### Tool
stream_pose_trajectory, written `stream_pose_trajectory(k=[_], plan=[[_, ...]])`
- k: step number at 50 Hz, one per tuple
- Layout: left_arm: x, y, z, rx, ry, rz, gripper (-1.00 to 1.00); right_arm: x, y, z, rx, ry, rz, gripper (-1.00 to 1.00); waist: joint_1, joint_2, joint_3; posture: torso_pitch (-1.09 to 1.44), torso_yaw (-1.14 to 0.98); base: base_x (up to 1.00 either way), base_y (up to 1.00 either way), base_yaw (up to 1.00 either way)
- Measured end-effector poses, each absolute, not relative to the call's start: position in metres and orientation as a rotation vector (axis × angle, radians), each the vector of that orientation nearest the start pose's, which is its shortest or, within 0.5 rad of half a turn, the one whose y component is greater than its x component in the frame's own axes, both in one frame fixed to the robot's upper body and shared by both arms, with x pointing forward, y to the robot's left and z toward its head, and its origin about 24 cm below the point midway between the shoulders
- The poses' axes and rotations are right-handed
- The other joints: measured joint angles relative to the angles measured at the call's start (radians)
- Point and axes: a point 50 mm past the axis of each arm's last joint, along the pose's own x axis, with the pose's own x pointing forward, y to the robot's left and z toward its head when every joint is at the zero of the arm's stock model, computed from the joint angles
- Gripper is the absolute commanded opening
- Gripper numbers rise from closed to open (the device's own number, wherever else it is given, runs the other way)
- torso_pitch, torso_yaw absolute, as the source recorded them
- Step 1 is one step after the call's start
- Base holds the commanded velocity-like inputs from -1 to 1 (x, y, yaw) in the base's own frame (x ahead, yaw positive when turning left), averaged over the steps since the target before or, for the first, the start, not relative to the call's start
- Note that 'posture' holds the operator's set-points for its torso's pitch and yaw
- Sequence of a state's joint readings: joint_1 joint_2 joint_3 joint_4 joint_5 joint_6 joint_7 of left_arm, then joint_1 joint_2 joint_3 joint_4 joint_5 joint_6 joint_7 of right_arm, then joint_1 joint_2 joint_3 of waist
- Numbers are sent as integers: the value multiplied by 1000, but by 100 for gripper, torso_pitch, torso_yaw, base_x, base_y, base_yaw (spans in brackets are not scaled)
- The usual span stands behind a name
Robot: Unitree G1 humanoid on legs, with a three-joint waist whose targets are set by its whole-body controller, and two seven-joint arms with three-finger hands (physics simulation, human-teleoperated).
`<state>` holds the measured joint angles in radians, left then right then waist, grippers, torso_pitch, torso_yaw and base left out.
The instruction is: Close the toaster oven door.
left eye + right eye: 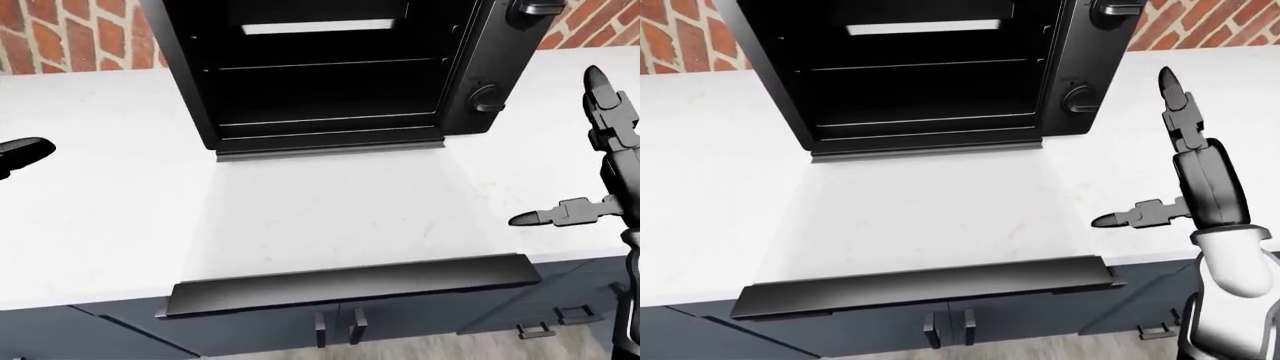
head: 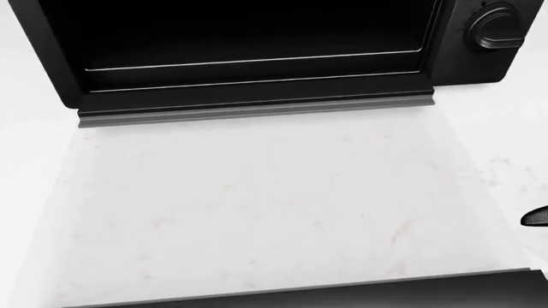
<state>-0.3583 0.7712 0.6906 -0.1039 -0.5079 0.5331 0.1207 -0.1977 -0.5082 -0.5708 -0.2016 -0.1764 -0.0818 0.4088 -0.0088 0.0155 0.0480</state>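
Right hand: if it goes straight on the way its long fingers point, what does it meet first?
Probably nothing. The right hand, open, points up the right-eye view over bare countertop, right of the toaster oven. It looks clear of the knob panel, though depth is uncertain.

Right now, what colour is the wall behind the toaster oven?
Red brick with pale mortar lines, clearest in the left-eye view, either side of the black toaster oven.

Bright, even, shadowless simulator light, sharp throughout; white counter (image 1: 100,202) near-overexposed, toaster oven (image 1: 330,67) interior flat black.
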Motion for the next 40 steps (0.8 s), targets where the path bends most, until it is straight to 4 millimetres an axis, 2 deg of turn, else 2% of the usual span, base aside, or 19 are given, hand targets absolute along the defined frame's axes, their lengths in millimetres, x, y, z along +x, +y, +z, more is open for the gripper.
stream_pose_trajectory(k=[32,40], plan=[[235,374,257,33,-318,588,100,240,-301,202,-893,-420,-145,100,-2,-1,0,0,0,0,0,0],[235,374,257,33,-319,589,100,237,-296,196,-864,-405,-103,100,-2,-2,-1,0,0,0,0,0]])
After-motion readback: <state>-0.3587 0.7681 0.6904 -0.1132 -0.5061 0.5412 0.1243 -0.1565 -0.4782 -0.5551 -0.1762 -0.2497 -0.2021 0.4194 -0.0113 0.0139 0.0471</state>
